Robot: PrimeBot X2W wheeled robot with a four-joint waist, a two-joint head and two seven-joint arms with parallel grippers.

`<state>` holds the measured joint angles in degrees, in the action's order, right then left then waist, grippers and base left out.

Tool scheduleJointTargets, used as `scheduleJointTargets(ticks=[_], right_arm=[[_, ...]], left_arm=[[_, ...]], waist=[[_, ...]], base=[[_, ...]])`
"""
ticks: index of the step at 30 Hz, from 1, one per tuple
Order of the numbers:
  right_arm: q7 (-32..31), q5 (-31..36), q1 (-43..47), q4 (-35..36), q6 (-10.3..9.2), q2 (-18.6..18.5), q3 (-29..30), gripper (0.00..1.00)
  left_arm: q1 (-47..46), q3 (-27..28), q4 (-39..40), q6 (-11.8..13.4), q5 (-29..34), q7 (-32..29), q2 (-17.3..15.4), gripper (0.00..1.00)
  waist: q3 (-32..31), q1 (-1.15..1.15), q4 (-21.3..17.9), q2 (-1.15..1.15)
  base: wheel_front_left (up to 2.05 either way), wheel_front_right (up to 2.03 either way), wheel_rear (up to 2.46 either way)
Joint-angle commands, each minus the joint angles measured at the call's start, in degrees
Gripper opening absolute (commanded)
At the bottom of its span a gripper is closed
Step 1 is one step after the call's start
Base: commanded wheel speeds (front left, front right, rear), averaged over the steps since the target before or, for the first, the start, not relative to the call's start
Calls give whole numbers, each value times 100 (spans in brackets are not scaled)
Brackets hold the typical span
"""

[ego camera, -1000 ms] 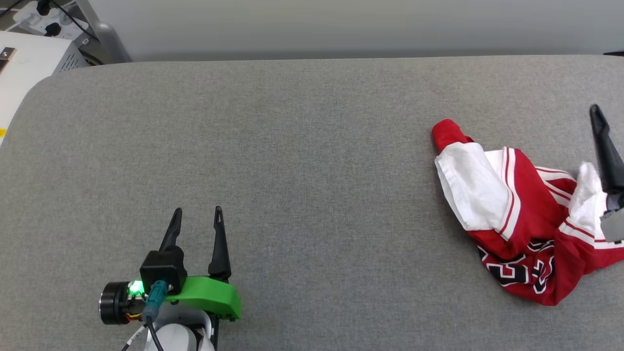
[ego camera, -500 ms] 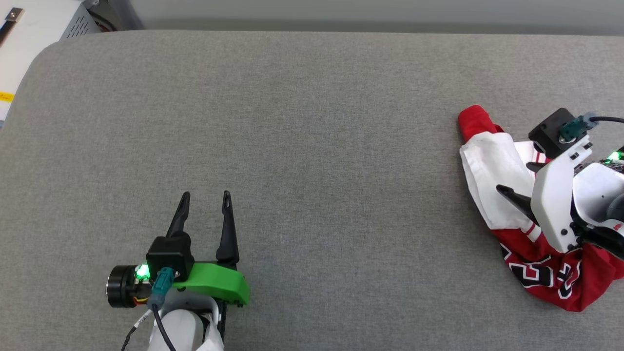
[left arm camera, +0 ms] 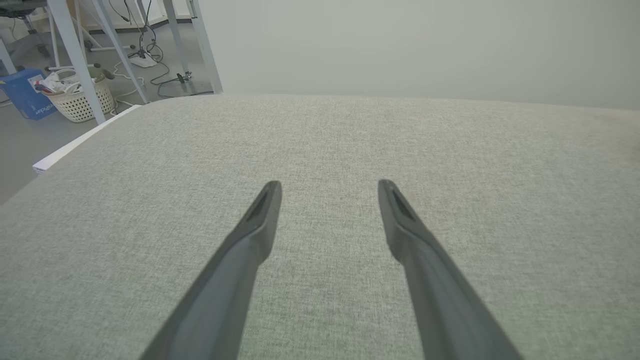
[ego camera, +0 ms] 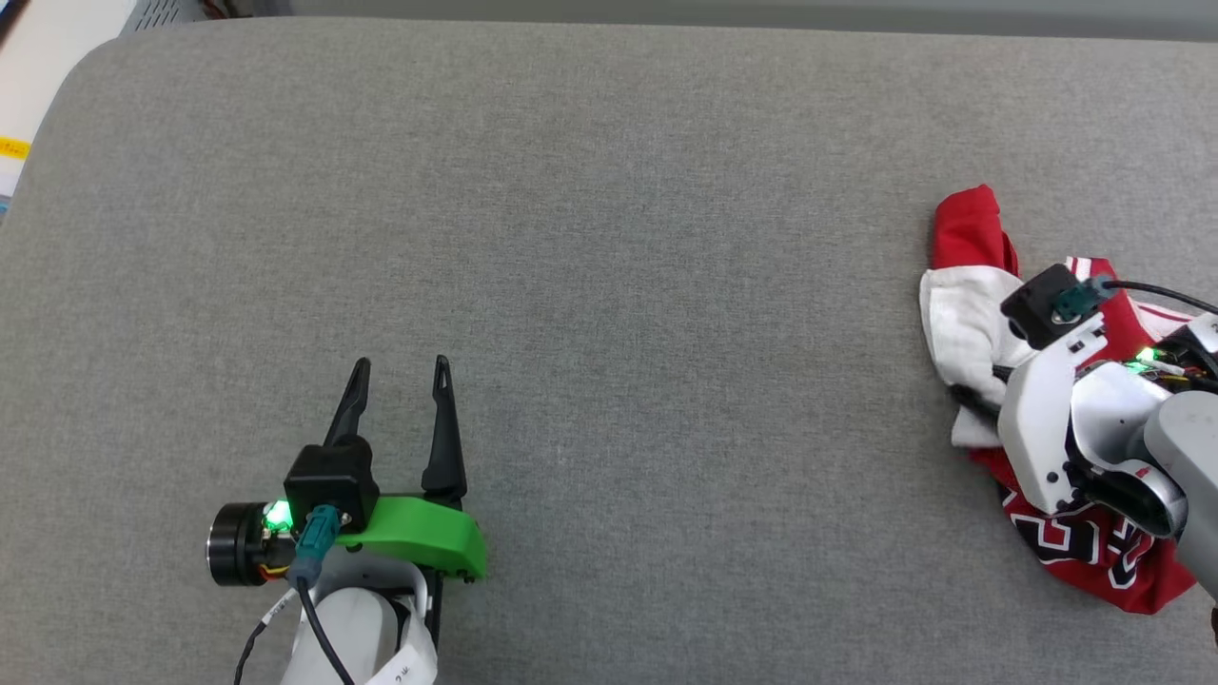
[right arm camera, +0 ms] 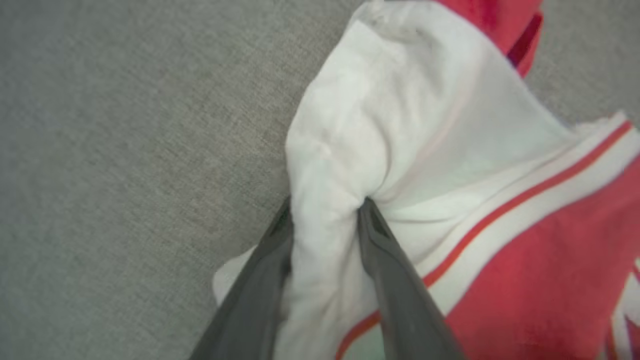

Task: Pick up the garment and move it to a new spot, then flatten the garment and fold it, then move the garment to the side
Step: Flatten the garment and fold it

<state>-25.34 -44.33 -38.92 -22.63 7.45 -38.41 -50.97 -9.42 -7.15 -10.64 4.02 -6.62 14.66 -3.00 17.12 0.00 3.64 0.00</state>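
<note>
Step 1, pick-up: right gripper (right arm camera: 327, 202) clenched on white sleeve of garment (ego camera: 966, 228), far right of frame. Left gripper (ego camera: 400, 362) released, lower left. Next probably: lift, carry toward frame centre.

Garment (ego camera: 961, 314) half hidden under right gripper (ego camera: 982, 385); lettering (ego camera: 1047, 538) mostly visible; right wrist view crops it, blurred.

Support: a broad, flat surface (ego camera: 609, 238) covered in grey woven fabric, with a rounded corner at the far left in the head view and an even, plain weave. One item lies directly on it. The garment (ego camera: 961, 314) is a red jersey with a white sleeve, red-and-white striped trim and black, white-outlined lettering. It is crumpled into a heap at the far right of the head view, its red end pointing away.
</note>
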Motion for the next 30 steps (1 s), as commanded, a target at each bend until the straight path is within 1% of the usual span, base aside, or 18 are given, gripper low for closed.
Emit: scheduleJointTargets(ticks=[1, 5, 8, 10, 14, 18, 20, 23, 27, 29, 30], right_arm=[[280, -156, 139, -100, 3, 156, -71, 0], [1201, -231, 166, 21, 3, 20, 201, 0], [1700, -284, 260, 265, 3, -148, 533, 0], [1936, -242, 349, 450, 3, -268, 790, 0], [2218, -202, 629, 930, 3, -461, 1378, 0], [2233, 9, 895, 1473, 3, -512, 1939, 0], [2177, 155, 968, 1740, 3, -441, 2175, 0], [2022, 412, 961, 2069, 3, -273, 2339, 0], [1774, 649, 725, 2360, 3, 77, 2248, 0], [1655, 731, 524, 2403, 3, 263, 2043, 0], [1577, 788, 371, 2376, 3, 387, 1850, 0]], left_arm=[[18, 35, -8, 21, 11, 34, 13, 100], [139, 93, -13, 5, 48, 34, 13, 100], [230, 139, -5, -18, 75, 34, 13, 100], [285, 168, -1, -33, 97, 34, 13, 100], [372, 226, 18, -58, 128, 34, 13, 100], [412, 240, 29, -78, 145, 34, 13, 100], [408, 231, 35, -87, 150, 34, 13, 100], [386, 202, 50, -98, 146, 34, 13, 100], [346, 170, 67, -93, 127, 34, 13, 100], [315, 166, 65, -83, 116, 34, 13, 100], [292, 163, 61, -79, 103, 34, 13, 100]], waist=[[-151, 0, -110, 0], [-373, 0, -246, 0], [-515, 0, -357, 0], [-589, 0, -416, 0], [-696, 0, -495, 0], [-755, 0, -511, 0], [-764, 0, -486, 0], [-744, 0, -404, 0], [-652, 0, -242, 0], [-583, 0, -154, 0], [-537, 0, -98, 0]], base=[[0, 0, 0], [0, 0, 0], [0, 0, 0], [0, 0, 0], [0, 0, 0], [0, 0, 0], [0, 0, 0], [0, 0, 0], [0, 0, 0], [0, 0, 0], [0, 0, 0]])
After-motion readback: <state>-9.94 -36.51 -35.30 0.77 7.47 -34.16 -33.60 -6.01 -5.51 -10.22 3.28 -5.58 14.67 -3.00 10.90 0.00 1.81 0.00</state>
